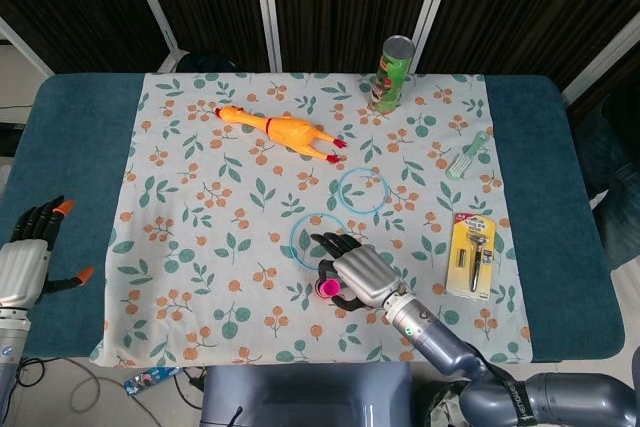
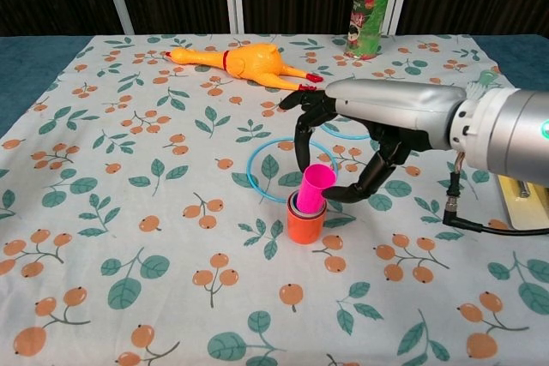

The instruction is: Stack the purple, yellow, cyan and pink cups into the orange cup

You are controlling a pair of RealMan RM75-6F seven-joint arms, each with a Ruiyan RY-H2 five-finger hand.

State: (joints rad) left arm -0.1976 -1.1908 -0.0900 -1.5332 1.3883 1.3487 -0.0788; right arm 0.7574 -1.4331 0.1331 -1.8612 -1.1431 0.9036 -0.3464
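The pink cup point(image 2: 314, 186) stands tilted in the mouth of the orange cup point(image 2: 305, 225), its base sunk among the rims of the cups already nested there, its open end leaning up and toward the right hand point(image 2: 343, 147). That hand arches over the stack from the right, with the thumb pressing the pink cup's side from the right and a finger coming down on its far side, so the cup is pinched between them. In the head view the stack shows mostly uncovered between the same hand's finger and thumb, the pink cup in its mouth. A blue ring point(image 2: 283, 170) lies on the flowered cloth point(image 2: 154, 212) just behind the stack. The left hand point(image 1: 30, 252) rests at the surface's edge point(image 1: 70, 147), well apart, fingers spread and holding nothing.
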